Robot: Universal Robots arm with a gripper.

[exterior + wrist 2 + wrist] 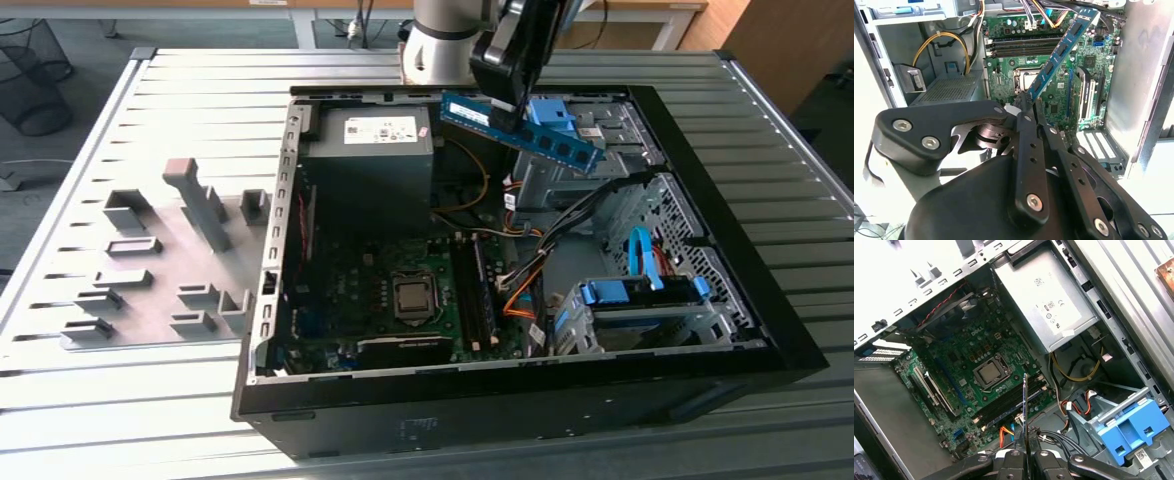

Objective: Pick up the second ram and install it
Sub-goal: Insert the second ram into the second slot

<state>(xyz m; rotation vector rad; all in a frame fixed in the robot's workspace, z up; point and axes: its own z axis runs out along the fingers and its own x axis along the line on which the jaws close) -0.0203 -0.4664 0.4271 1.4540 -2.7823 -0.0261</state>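
Gripping second ram [531,131] in claw [513,104], tilted, up over open PC case [534,405]; prob. clear of mobo slots [474,292].

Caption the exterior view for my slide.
Gripper holds the second ram, tilted, above the open computer case.

Open room above the memory slots [474,295]; cables [523,285] and drive cage [627,325] at the exterior view's right.

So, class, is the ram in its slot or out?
Out. The jaws grip the ram near its middle, tilted in the air above the case, clear of the motherboard slots.
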